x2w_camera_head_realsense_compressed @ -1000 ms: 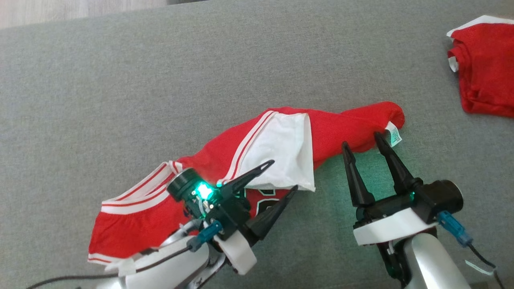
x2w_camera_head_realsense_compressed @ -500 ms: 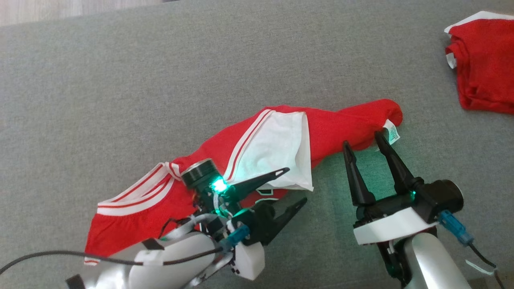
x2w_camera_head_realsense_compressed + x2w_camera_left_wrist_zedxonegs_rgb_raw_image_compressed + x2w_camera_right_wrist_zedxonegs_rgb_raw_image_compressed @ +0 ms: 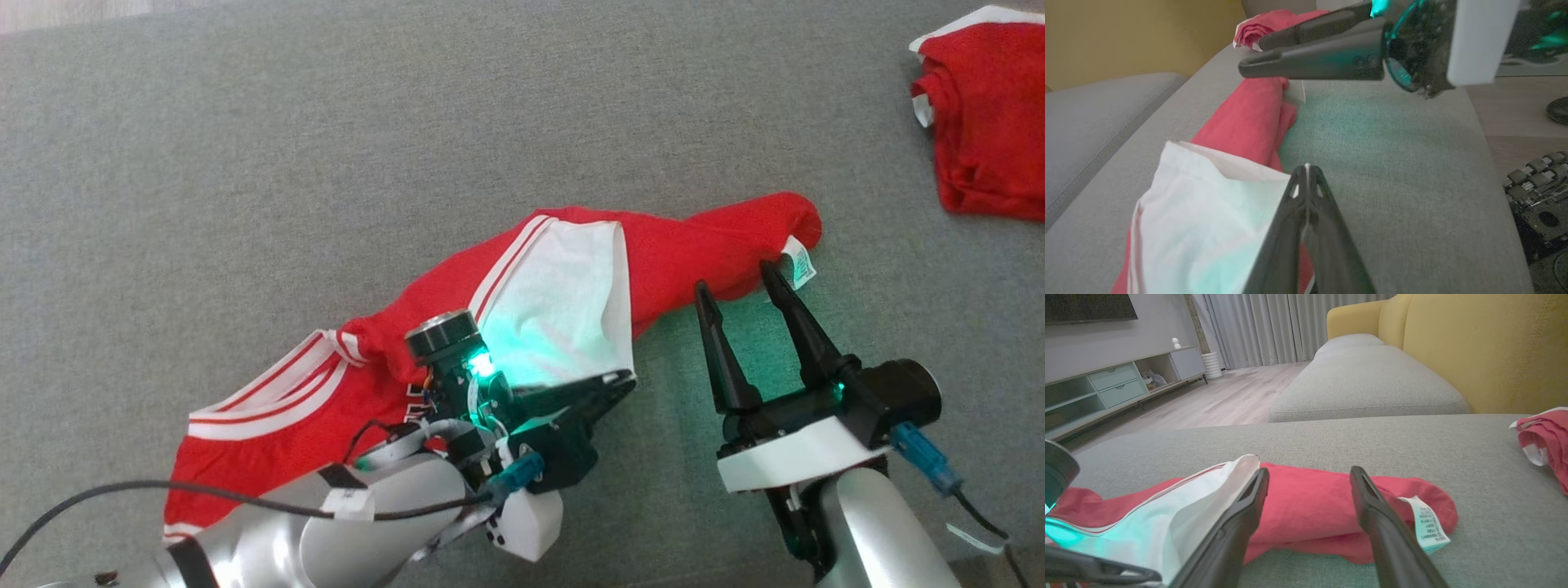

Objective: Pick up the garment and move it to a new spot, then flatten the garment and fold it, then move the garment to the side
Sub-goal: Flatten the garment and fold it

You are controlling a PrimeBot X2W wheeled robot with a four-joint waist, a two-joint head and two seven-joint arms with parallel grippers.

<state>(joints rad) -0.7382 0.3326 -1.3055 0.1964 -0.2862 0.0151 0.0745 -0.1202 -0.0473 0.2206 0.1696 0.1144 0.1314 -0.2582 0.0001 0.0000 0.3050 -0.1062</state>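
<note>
The garment [image 3: 694, 253], red with white stripes, lies crumpled in a long band on the grey sofa seat [image 3: 326, 163]. Over the garment's left part lies the left gripper [image 3: 622, 380], and its jaws are clenched on the lower corner of the white panel [image 3: 563, 302]. The left wrist view makes this plain, because there a thin white edge of cloth sits between the two closed tips. Some black and white print on the red cloth beside this gripper is mostly covered, so I cannot read it. At the garment's right end, the right gripper [image 3: 732, 276] has its jaws released and wide, with the tips at the rolled red edge. Just right of them a white care label [image 3: 798, 263] hangs from the garment. The right wrist view brings the label closer, yet its small lines of print are unreadable. Well to the right of the garment lies a second red garment [image 3: 988, 122]. Behind the garment, the right wrist view adds a yellow backrest [image 3: 1494, 351], curtains [image 3: 1274, 326] and a low cabinet [image 3: 1106, 388].
</note>
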